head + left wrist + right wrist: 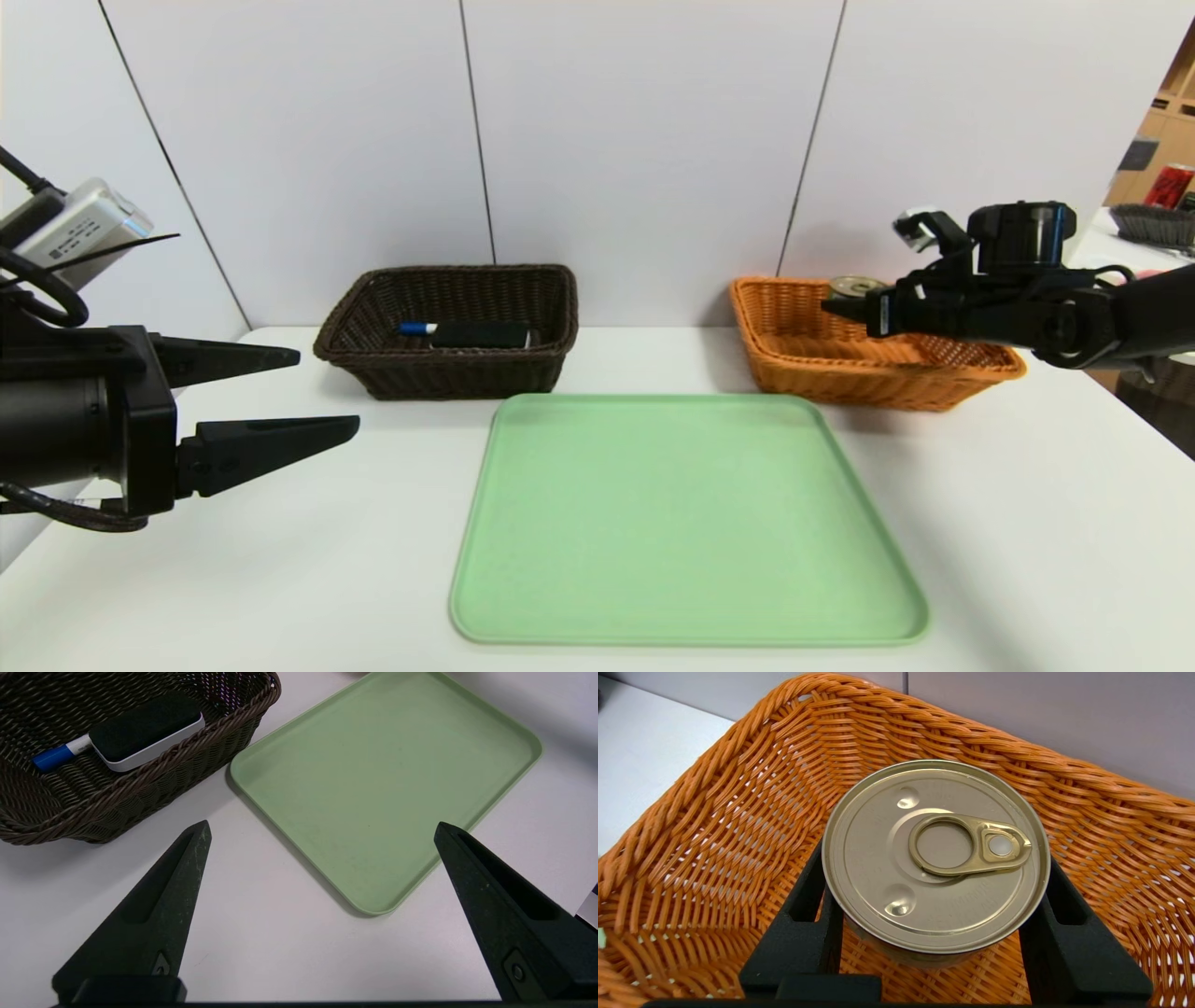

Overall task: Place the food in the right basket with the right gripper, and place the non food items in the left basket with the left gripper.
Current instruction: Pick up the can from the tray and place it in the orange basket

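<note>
**Over the orange basket [868,371]: tin can [855,286] gripped, release outstanding**

Head view. The right gripper [848,300] is at work above the orange basket, with the can between its fingers, toward the back wall. The can's lid shows near the level of the back rim; whether its base touches the weave cannot be told. Principal risk: if the jaws part while the base is clear of the floor, the can may drop, tip or roll. A second risk lies in the nearness of the back wall; a sideways move before release could knock the can or a finger against the wicker and shift the basket.

The left gripper [329,390] stands idle and wide apart beside the green tray [681,523], holding nothing. The marker [417,329] and eraser [480,335] lie in the dark brown basket [443,358]; the left side's share of the work appears complete.

Left wrist view. The fingers are well spread, with nothing between them. The eraser lies against or just beside the marker, no concern in itself.

Right wrist view. The can sits between the two fingers, one on either side, its pull-tab lid [873,858] facing the camera. The grip looks fairly central. Should one finger cling on opening, the can could be dragged or tilted; an even release and straight withdrawal are advised.
</note>
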Controlling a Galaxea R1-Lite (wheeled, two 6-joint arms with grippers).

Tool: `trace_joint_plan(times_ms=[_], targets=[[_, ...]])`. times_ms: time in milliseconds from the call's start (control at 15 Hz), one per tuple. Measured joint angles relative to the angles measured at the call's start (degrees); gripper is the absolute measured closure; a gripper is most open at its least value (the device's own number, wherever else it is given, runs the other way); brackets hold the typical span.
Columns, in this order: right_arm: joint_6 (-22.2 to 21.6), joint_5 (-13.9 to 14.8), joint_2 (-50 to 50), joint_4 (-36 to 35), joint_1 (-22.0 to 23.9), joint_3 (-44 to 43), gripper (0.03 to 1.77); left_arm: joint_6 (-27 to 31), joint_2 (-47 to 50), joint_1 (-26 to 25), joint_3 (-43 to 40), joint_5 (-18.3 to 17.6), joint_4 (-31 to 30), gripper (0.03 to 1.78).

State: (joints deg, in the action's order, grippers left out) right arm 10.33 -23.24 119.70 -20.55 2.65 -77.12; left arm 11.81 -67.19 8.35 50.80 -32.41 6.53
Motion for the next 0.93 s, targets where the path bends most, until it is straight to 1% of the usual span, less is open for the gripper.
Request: trace_joint_plan(times_ms=[333,933], targets=[[1.08,0.09,3.23,2.23,0.07,-3.45,0.8,0.01,0.02,0.0,-0.06,0.0,0.0,0.12],[1.17,0.02,5.69,2.15,0.0,-4.24,0.8,0.01,0.02,0.09,0.24,0.0,-0.06,0.12]])
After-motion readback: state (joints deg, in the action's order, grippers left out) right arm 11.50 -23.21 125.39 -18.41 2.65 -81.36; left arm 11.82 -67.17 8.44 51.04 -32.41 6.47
